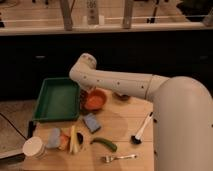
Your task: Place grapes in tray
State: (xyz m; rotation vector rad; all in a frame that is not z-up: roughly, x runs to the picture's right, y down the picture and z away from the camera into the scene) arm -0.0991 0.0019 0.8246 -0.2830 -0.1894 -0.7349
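End effector [83, 93] sits raised between green tray [58, 98] and orange bowl [94, 99] at desk's [120, 125] far side, finger state indiscernible, grapes unseen.

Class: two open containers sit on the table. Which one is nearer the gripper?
The round orange bowl; the gripper sits at its left rim, while the rectangular green tray lies further left.

My gripper [83, 96] mostly hidden behind my own arm [115, 82] beside the bowl [95, 100], grapes not discernible, dark item behind my forearm unidentifiable, my shoulder cut off at right edge
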